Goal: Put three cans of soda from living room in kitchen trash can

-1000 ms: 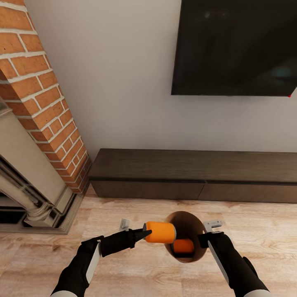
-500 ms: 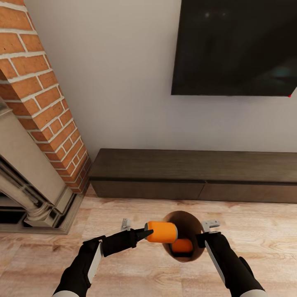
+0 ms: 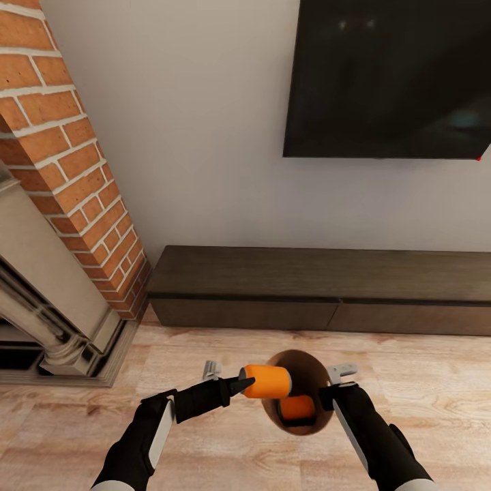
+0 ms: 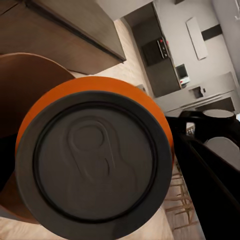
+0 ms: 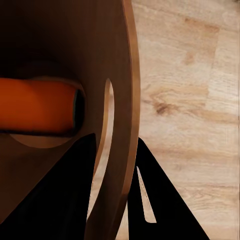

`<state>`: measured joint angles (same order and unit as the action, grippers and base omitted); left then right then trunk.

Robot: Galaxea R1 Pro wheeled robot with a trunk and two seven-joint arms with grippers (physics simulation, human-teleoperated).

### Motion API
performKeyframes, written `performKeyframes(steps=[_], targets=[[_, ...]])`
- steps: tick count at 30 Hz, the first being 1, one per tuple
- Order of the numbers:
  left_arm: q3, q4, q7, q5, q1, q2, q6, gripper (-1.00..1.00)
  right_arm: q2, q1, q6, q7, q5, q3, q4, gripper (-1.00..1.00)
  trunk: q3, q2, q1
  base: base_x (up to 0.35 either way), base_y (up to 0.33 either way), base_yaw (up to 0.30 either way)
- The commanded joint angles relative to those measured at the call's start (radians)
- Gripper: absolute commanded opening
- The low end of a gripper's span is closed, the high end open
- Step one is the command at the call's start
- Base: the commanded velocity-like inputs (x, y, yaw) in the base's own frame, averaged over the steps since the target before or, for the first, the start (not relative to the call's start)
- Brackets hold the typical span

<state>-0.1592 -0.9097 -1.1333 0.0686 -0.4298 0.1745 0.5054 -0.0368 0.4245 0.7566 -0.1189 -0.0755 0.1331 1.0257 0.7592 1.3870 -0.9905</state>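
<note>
Setting is the living room: brick fireplace, wall TV, low dark cabinet, light wood floor.

The bin is held up off the floor in front of the robot, not yet in the kitchen. Its wall is pinched by the right gripper: in the right wrist view one finger is seen inside the bin wall and the other outside it.

One orange can is already lying on its side inside the bin, also seen past the rim in the right wrist view.

A second orange can is held sideways by the left gripper, pressed closed on it, with its far end over the bin's rim but not yet dropped. Its dark grey top is seen close up in the left wrist view, the bin's brown inside behind it.

Judged progress: one can done, second about to be released. Left to do: release, then fetch the blue can and carry the bin to the kitchen. A kitchen-like area is seen far off in the left wrist view.
</note>
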Motion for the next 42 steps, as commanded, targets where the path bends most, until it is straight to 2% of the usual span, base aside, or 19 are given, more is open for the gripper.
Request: performKeyframes(steps=[1, 7, 13, 20, 23, 24, 42], targets=[[0.0, 0.0, 0.001, 0.0, 0.0, 0.0, 0.0, -1.0, 0.0, 0.0, 0.0, 0.002, 0.0, 0.003, 0.001, -1.0, 0.0, 0.0, 0.0, 0.0, 0.0, 0.0], [0.001, 0.0, 0.015, 0.0, 0.0, 0.0, -0.001, -1.0, 0.0, 0.0, 0.0, 0.001, 0.0, 0.011, 0.001, -1.0, 0.0, 0.0, 0.0, 0.0, 0.0, 0.0], [0.001, 0.0, 0.112, 0.0, 0.0, 0.0, -0.002, -1.0, 0.0, 0.0, 0.001, 0.001, 0.0, 0.013, 0.001, -1.0, 0.0, 0.0, 0.0, 0.0, 0.0, 0.0], [0.008, 0.001, 0.14, 0.0, -0.001, 0.0, -0.002, -1.0, 0.0, 0.0, 0.001, 0.001, 0.0, 0.014, 0.001, -1.0, 0.0, 0.0, 0.0, 0.0, 0.0, 0.0], [0.023, 0.002, 0.163, 0.0, -0.001, 0.0, -0.002, -1.0, 0.0, 0.0, 0.001, 0.001, 0.0, 0.014, 0.001, -1.0, 0.0, 0.0, 0.0, 0.0, 0.0, 0.0], [0.025, 0.002, 0.166, 0.0, -0.001, 0.0, -0.002, 1.0, 0.0, 0.0, 0.001, 0.001, 0.0, 0.014, 0.001, -1.0, 0.0, 0.0, 0.0, 0.0, 0.0, 0.0], [0.044, 0.0, 0.175, 0.0, 0.0, 0.0, -0.001, 1.0, 0.001, 0.0, 0.001, 0.001, 0.0, 0.014, 0.001, -1.0, 0.0, 0.0, 0.0, 0.0, 0.0, 0.0]])
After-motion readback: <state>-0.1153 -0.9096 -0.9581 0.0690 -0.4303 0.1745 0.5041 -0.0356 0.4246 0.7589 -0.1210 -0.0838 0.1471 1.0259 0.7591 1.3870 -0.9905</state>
